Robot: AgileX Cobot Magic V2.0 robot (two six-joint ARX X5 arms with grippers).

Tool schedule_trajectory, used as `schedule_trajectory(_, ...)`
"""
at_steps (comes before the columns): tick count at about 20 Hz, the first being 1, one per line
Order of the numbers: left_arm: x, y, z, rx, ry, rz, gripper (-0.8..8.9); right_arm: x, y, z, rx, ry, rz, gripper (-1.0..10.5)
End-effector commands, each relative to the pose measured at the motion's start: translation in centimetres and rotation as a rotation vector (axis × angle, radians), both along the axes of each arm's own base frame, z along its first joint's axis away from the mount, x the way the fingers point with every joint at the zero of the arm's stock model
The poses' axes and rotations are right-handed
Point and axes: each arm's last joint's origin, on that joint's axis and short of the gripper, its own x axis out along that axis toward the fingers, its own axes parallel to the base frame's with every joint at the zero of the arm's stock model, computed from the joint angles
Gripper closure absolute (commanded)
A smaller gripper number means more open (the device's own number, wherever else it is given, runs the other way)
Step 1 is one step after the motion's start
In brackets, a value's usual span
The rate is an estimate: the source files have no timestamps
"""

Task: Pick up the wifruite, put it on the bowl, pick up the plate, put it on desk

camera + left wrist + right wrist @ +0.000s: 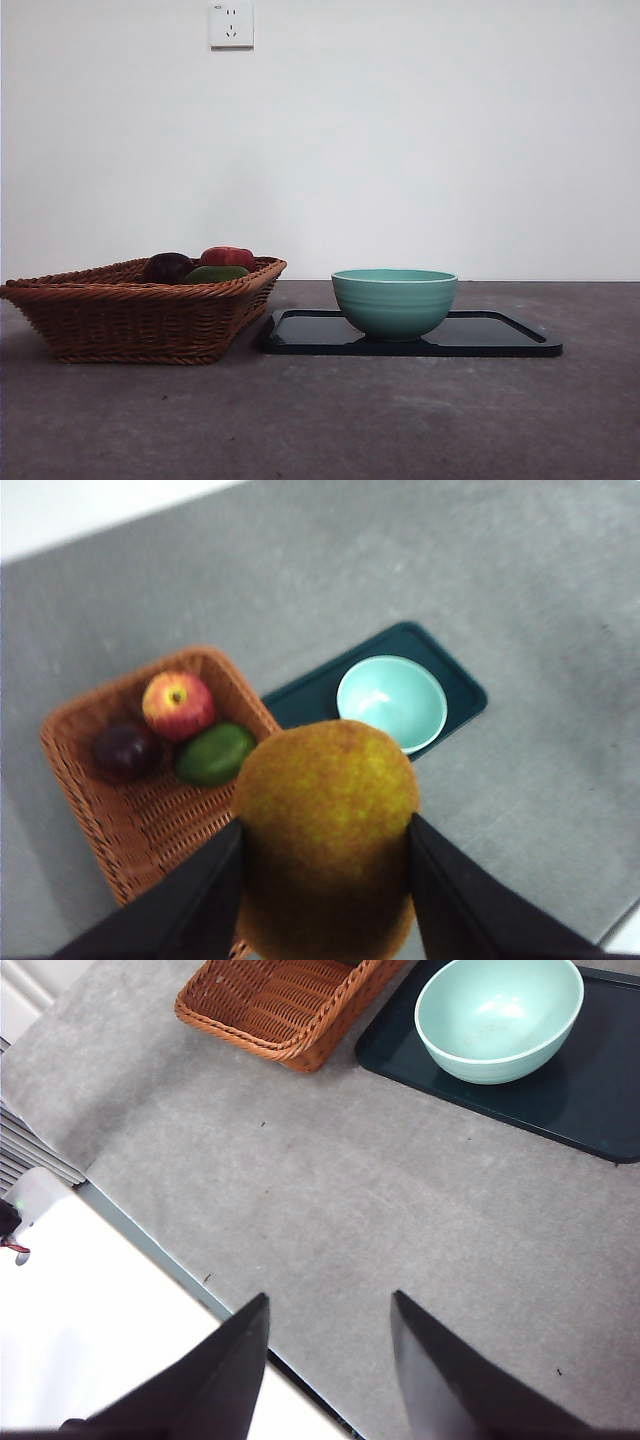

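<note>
In the left wrist view the brownish-orange wifruite (325,820) fills the foreground, and my left gripper (325,825) is shut on it, high above the desk (320,420) between basket and bowl. The mint-teal bowl (394,300) (391,700) (498,1015) stands empty on the dark rectangular plate (500,335) (455,680) (590,1100). My right gripper (330,1305) hangs open and empty over the desk near its edge, apart from the plate. Neither arm appears in the front view.
A wicker basket (140,320) (130,810) (270,1005) sits left of the plate, nearly touching it. It holds a red apple (178,705), a dark purple fruit (124,748) and a green fruit (214,753). A white wall stands behind the desk.
</note>
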Motion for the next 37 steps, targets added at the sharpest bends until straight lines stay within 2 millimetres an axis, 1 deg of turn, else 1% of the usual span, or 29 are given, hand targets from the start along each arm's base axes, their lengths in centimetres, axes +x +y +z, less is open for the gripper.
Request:
schedule_trajectory(1, 1.4, -0.5, -2.7, -0.016, 0.014, 0.043, 6.67, 0.0, 0.0, 0.3, 0.002, -0.020, 0.013, 7.5)
schedule_trajectory(6, 4.7, -1.2, -9.5, 0.011, 0.066, 0.206, 6.68, 0.0, 0.0, 0.3, 0.003, -0.019, 0.011, 7.5)
schedule_trajectory(8, 5.8, -1.5, -12.3, 0.010, 0.075, 0.279, 6.68, 0.0, 0.1, 0.3, 0.003, -0.020, 0.011, 7.5)
schedule_trajectory(12, 7.8, -2.1, -17.4, -0.025, 0.136, 0.364, 6.68, 0.1, 0.1, 0.3, 0.006, -0.026, 0.011, 7.5)
schedule_trajectory(16, 10.5, -3.1, -21.1, 0.019, 0.190, 0.394, 6.68, 0.1, 0.1, 0.4, 0.011, -0.026, 0.007, 7.5)
schedule_trajectory(19, 11.9, -3.5, -23.6, 0.069, 0.217, 0.432, 6.68, 0.1, 0.1, 0.4, 0.013, -0.023, 0.004, 7.5)
schedule_trajectory(22, 12.7, -3.8, -25.2, 0.091, 0.237, 0.439, 6.68, 0.1, 0.1, 0.4, 0.013, -0.022, 0.004, 7.5)
schedule_trajectory(31, 12.7, -4.6, -26.5, 0.127, 0.269, 0.415, 6.67, 0.3, 0.2, 0.7, 0.040, -0.054, -0.007, 7.5)
schedule_trajectory(32, 12.6, -4.7, -26.7, 0.139, 0.279, 0.409, 6.56, 0.3, 0.2, 0.7, 0.040, -0.053, -0.007, 7.5)
schedule_trajectory(33, 12.6, -4.7, -26.8, 0.144, 0.287, 0.408, 6.44, 0.3, 0.2, 0.7, 0.040, -0.052, -0.007, 7.5)
schedule_trajectory(35, 12.5, -4.8, -26.8, 0.139, 0.290, 0.412, 5.16, 0.3, 0.2, 0.7, 0.040, -0.052, -0.008, 7.5)
schedule_trajectory(36, 12.5, -4.8, -26.8, 0.132, 0.293, 0.420, 4.69, 0.3, 0.2, 0.7, 0.040, -0.052, -0.008, 7.5)
schedule_trajectory(37, 12.5, -4.8, -26.8, 0.132, 0.293, 0.420, 4.66, 0.3, 0.2, 0.7, 0.040, -0.052, -0.008, 7.5)
